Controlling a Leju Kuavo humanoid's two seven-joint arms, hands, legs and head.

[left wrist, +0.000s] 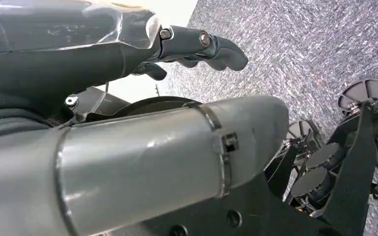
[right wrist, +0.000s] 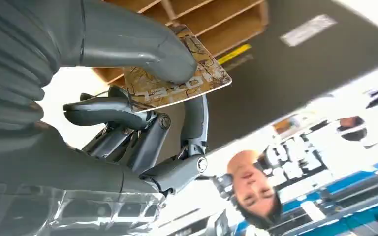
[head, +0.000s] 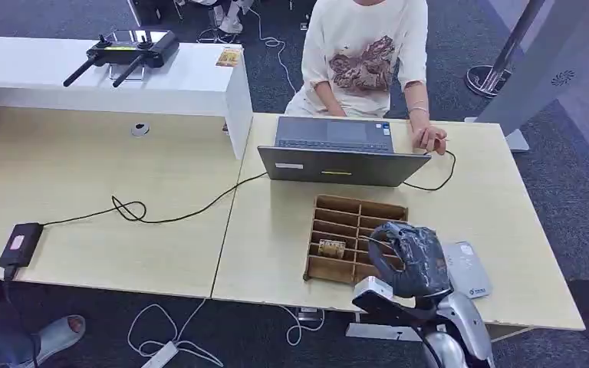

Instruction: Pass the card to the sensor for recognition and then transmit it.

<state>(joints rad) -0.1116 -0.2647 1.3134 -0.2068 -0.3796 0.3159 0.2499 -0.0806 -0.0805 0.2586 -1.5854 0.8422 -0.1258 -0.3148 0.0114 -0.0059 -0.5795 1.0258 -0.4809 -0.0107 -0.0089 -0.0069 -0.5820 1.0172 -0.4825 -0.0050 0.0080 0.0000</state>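
Right hand raised over the right end of the wooden compartment tray, thumb pressing a brown patterned card down against the darker fingers beneath it, so card pinched and lifted clear of the tray (lettering on its face readable in the right wrist view, though upside down). Just right of the tray, flat on the tabletop, a pale grey card reader, partly behind the hand. Inside the tray, in a compartment near its front left, another small brownish card. Directly behind the tray, a grey laptop, lid open toward a seated person in a white printed shirt, one hand resting by the laptop's right corner. A black cable running from the laptop leftward, well away from the tray, to a black power brick at the far left edge. Farther behind and left of the tray, a white raised counter carrying a black remote controller with two antennas. Left hand hanging over grey carpet, fingers loosely curled and apart, nothing between them.
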